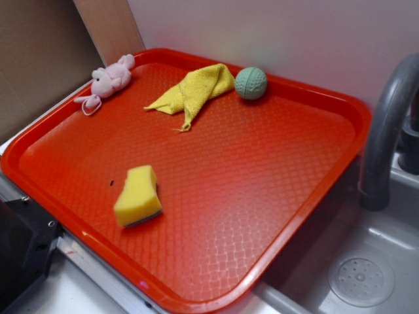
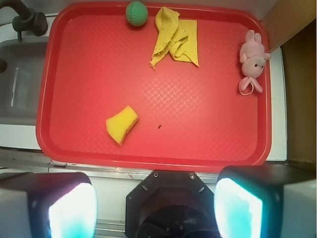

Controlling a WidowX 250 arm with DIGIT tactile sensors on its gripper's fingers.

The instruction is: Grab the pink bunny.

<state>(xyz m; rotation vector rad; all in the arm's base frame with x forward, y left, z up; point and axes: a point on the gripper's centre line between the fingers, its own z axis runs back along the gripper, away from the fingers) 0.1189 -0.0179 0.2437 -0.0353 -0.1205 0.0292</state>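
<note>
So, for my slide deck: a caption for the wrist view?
Open claw above red tray; pink bunny on its edge, sponge, cloth and ball spread out.

claw (image 2: 156,208) fingertips in lower frame corners

Fuzzy plush pink bunny (image 1: 110,79); glossy textured plastic tray (image 1: 249,196).

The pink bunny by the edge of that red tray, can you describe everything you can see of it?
The pink bunny is a small, pale pink plush toy with fuzzy-looking fabric, a round head, stubby limbs and a thin pink loop trailing from one end. It lies on its side against the raised rim of the red tray, in the corner nearest the brown board. Its loop rests on the tray's floor. Nothing else touches it; the yellow cloth lies apart, and the robot's fingers are well away from it, spread wide.
</note>
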